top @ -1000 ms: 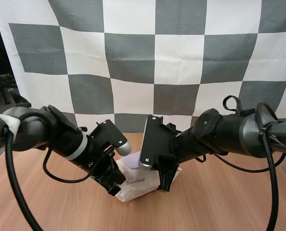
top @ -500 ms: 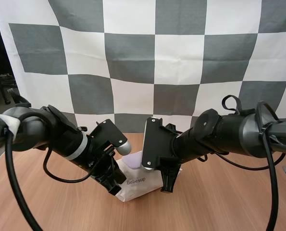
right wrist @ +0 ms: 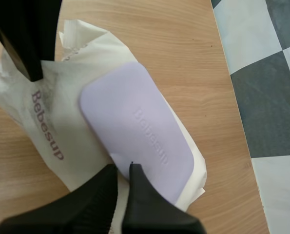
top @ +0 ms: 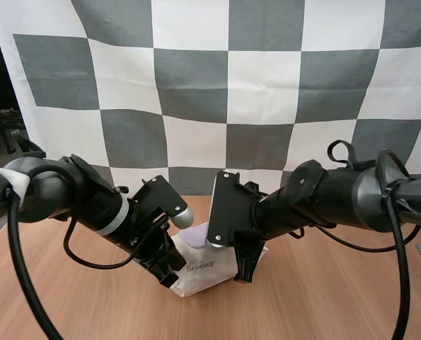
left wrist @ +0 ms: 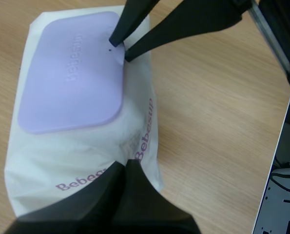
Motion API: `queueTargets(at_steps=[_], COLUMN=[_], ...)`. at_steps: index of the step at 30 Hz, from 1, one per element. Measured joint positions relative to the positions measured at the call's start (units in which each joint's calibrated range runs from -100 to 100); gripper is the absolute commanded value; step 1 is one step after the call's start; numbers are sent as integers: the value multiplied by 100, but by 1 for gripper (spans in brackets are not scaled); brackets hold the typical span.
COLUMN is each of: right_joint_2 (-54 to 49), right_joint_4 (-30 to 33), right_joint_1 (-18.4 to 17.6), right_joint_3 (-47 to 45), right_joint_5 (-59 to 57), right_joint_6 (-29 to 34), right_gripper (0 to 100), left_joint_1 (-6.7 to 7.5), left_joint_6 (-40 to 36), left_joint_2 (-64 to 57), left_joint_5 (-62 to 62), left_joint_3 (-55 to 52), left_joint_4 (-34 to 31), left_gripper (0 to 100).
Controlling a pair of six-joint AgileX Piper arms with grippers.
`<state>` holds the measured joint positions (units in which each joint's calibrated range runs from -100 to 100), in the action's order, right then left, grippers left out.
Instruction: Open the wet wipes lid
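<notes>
One wet wipes pack (left wrist: 81, 146), one lid (left wrist: 71, 73), one left end effector (left wrist: 125, 165), one right end effector (right wrist: 123, 168).

Soft, even light falls from above in all 3 views. In the high view the wooden table (top: 323, 304) is evenly bright and the shadows on it are faint. The white wet wipes pack (left wrist: 81, 146) is bright but not glaring, and its lid (left wrist: 69, 83) has only a dull sheen. The right gripper (right wrist: 124, 165) reads as near-solid black with little surface detail.
</notes>
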<state>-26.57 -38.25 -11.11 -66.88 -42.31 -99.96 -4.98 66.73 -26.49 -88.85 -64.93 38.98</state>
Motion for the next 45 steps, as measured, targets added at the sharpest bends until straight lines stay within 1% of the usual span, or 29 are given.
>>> queueTargets(at_steps=[1,2,7,18,27,29,30,31,32,33,35,45], right_joint_2=[0,0,0,331,341,341,341,341,341,341,341,341], right_joint_4=[0,0,0,0,0,0,0,0,0,0,-108,-440], right_joint_1=[0,0,0,0,0,0,0,0,0,0,-11,-21], right_joint_3=[0,0,0,0,0,0,0,0,0,0,0,0], right_joint_5=[0,16,188,322,343,343,343,365,365,393,532,488], right_joint_6=[0,0,0,0,0,0,0,0,0,0,0,-4], right_gripper=[40,39,33,33,33,31,27,13,5,0,0,0], left_joint_1=[0,0,0,0,0,0,0,0,0,0,0,0], left_joint_6=[0,0,3,13,52,52,52,52,52,65,96,107], left_joint_2=[0,0,0,0,0,0,0,0,0,0,0,0], left_joint_5=[0,0,-32,-116,-116,-116,-116,-116,-116,-116,-116,-116], left_joint_3=[0,0,0,0,0,0,0,0,0,0,0,-13], left_joint_4=[0,0,0,98,98,98,98,98,98,98,98,98], left_gripper=[0,0,0,0,0,0,0,0,0,0,0,0])
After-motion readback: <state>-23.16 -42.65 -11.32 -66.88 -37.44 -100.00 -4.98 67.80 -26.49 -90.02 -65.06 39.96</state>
